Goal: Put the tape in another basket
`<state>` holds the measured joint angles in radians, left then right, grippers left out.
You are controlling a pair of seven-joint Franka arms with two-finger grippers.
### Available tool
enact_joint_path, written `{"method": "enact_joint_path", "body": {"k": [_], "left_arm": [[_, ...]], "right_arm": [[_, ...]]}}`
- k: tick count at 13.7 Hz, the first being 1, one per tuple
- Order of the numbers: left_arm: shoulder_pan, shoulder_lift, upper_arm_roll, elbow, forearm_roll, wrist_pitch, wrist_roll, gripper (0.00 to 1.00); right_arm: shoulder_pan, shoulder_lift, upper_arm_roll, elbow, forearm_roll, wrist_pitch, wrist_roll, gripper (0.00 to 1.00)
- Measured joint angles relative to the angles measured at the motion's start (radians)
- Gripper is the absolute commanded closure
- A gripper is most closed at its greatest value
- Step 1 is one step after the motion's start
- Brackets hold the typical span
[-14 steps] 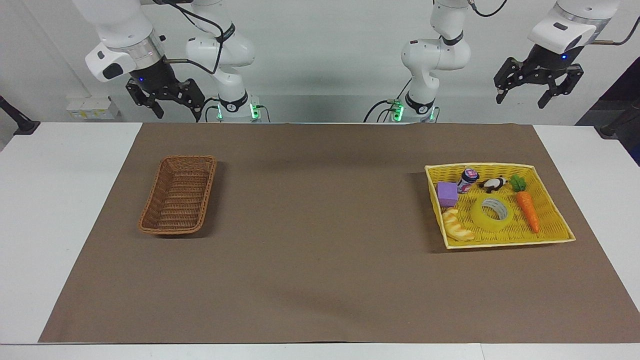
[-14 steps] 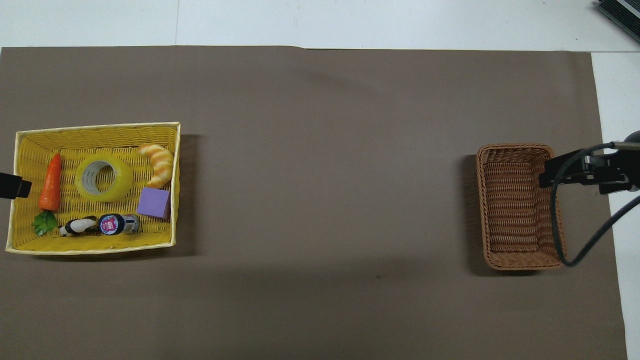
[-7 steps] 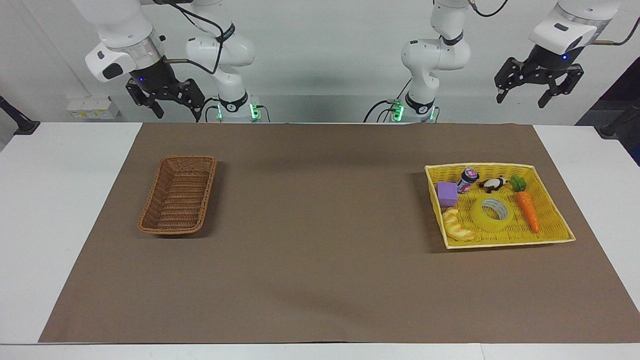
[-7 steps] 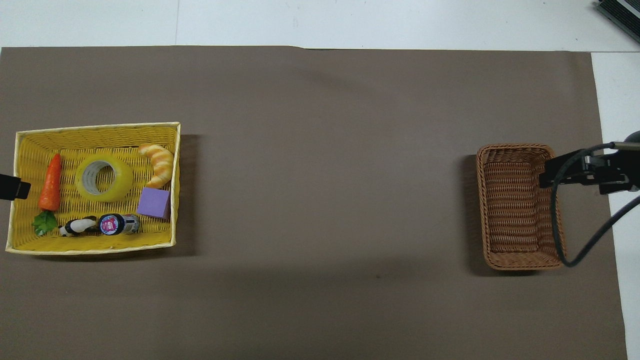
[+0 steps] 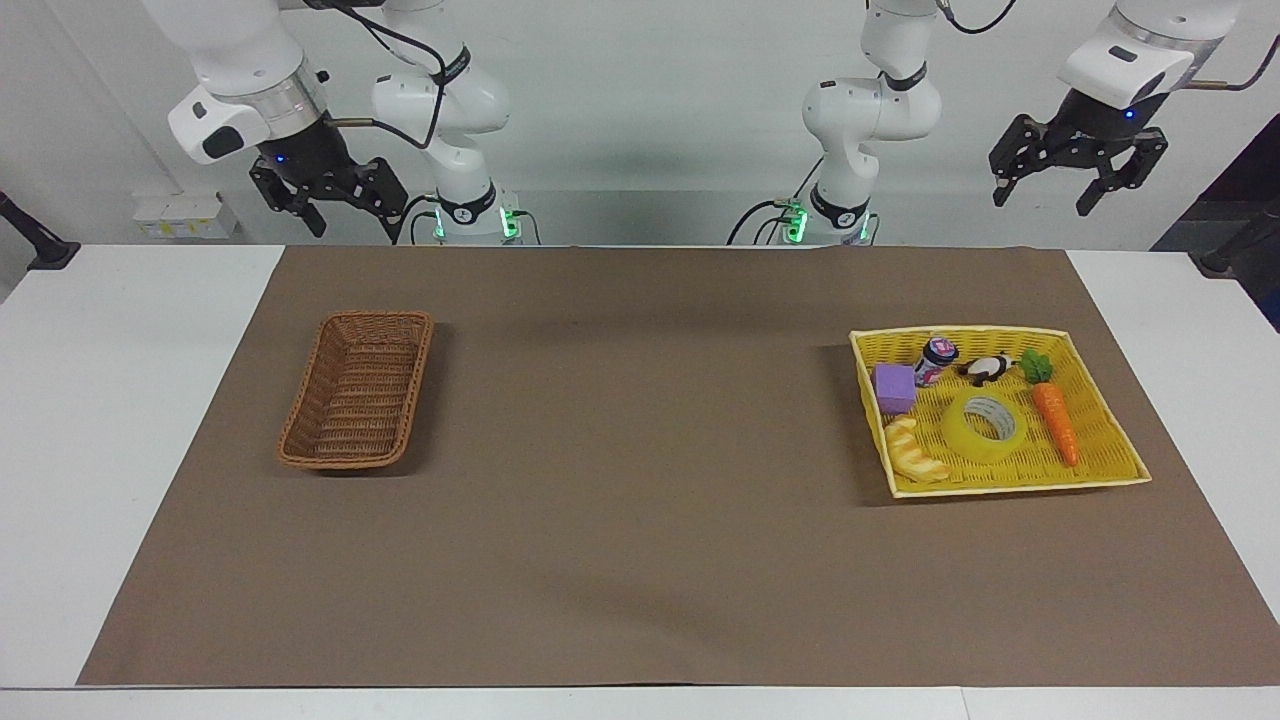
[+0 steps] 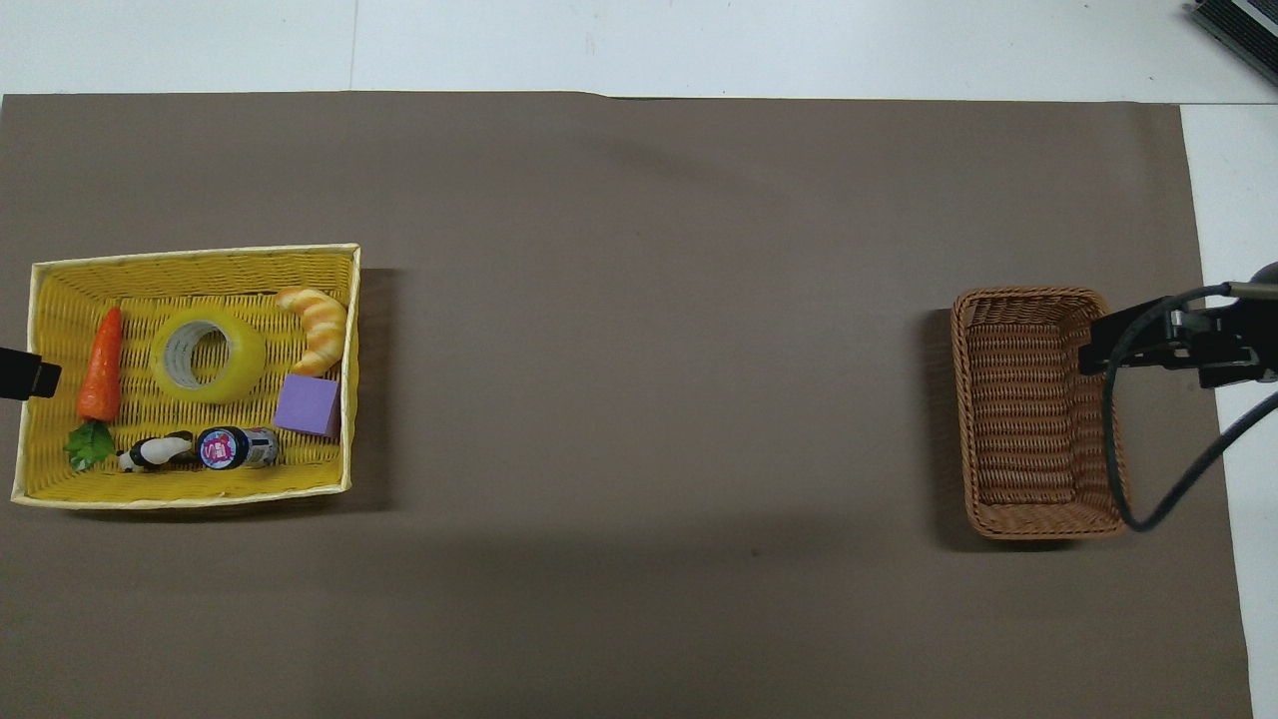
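Overhead, the tape lies flat, its hole facing up, in the yellow tray at the left arm's end of the tabletop, flanked by a toy carrot and a croissant, with a purple block just beside it on the side nearer the robots. The brown wicker basket, apparently empty, sits well apart at the right arm's end.

Both arms hang raised at the two ends of the tabletop, neither touching anything. The left pincer hovers with its jaws spread wide and nothing between them, above the tabletop's edge by the yellow tray; the tape lies down and away from it, toward the middle of the tabletop. The right pincer, likewise spread and empty, waits above the edge near the wicker basket.

By position, the left arm looks the natural one to make the pick. As a ring lying flat, the tape favours no one direction, so a descent from straight above, one finger into the core, seems the likely approach; the close-packed neighbours leave little room around it.
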<state>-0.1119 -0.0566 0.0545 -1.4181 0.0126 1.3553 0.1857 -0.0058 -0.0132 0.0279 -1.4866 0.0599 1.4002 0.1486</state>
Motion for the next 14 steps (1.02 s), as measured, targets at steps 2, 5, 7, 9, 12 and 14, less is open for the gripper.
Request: {"method": "enact_joint_path", "body": {"k": [2,5,7,9,12,14], "left_arm": [[0.000,0.000,0.000,0.000,0.000,0.001,0.000,0.00],[0.000,0.001,0.000,-0.002,0.000,0.084,0.000,0.00],[0.002,0.007,0.007,-0.009,0.000,0.205,0.000,0.00],[0.015,0.015,0.014,-0.035,0.000,0.243,0.029,0.00],[0.032,0.020,0.020,-0.092,0.000,0.252,0.130,0.00],[0.050,0.013,0.021,-0.122,0.000,0.240,0.149,0.00]], "right_arm": [[0.000,0.000,0.000,0.000,0.000,0.000,0.000,0.00],[0.000,0.000,0.000,0.000,0.000,0.000,0.000,0.00],[0.000,0.000,0.000,0.000,0.000,0.000,0.000,0.00],[0.000,0.000,0.000,0.000,0.000,0.000,0.000,0.00],[0.000,0.000,0.000,0.000,0.000,0.000,0.000,0.00],[0.000,0.000,0.000,0.000,0.000,0.000,0.000,0.00]]}}
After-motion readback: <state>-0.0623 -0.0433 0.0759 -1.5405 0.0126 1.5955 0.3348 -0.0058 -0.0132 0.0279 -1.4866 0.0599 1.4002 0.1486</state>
